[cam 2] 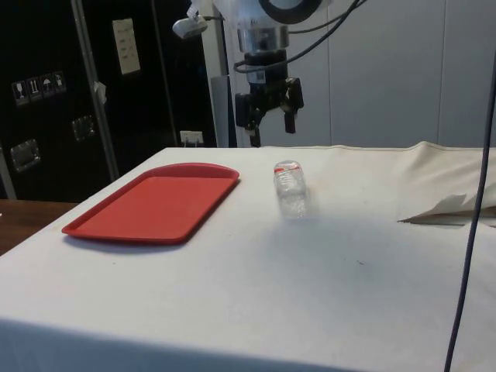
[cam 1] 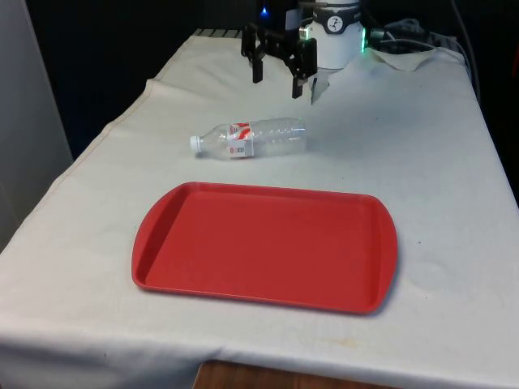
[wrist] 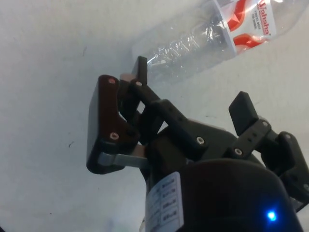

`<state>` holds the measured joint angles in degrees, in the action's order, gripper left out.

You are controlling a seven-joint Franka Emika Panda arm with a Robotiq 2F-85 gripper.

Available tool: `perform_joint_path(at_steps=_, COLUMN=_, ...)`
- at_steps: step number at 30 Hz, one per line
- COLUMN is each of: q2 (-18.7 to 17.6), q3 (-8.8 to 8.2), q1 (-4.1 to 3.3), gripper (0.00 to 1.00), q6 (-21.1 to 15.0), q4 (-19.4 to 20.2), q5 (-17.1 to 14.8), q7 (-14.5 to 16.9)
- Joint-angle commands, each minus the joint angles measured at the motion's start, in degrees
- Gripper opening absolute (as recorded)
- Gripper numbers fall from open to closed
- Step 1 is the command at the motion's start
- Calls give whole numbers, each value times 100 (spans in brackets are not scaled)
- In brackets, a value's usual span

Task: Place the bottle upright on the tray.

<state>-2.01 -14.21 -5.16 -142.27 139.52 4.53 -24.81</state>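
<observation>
Currently the end effector [cam 1: 281, 81] hangs above the tabletop [cam 1: 438, 162] with its two fingers spread apart and nothing between them. It is clear of the cloth and touches no object. In the side view the end effector [cam 2: 269, 130] sits above the bottle [cam 2: 291, 188], its fingertips pointing downward.

The bottle [cam 1: 253, 138] lies on its side on the white cloth, nearer the front camera than the end effector and apart from it. Its long axis runs roughly along the front view's left-right direction. The white cap [cam 1: 195, 143] points toward the front view's left; the base points toward the front view's right. A red and white label [cam 1: 239, 140] wraps the body near the neck end. The body is clear and appears empty.

In the wrist view the bottle [wrist: 212, 38] lies beyond the fingertips [wrist: 140, 67], outside the gap between them. That view shows ribbing on the clear body and the red label print [wrist: 246, 24]. The side view presents the bottle end-on, foreshortened, so its length reads poorly there.

The red tray [cam 1: 259, 243] lies flat on the tabletop, nearer the front camera than the bottle and not touching it. In the side view the tray [cam 2: 155, 203] lies beside the bottle with bare cloth between them.
</observation>
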Motion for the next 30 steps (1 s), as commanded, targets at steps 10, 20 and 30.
perform_joint_path(at_steps=10, q2=-103, q3=-6, q1=6, gripper=100, q6=-40, q4=-11, q5=-17, q7=-413)
perform_joint_path(at_steps=20, q2=-149, q3=-11, q1=6, gripper=100, q6=-29, q4=-11, q5=-17, q7=-773)
perform_joint_path(at_steps=30, q2=-178, q3=-46, q1=6, gripper=100, q6=0, q4=-29, q5=-17, q7=-1100)
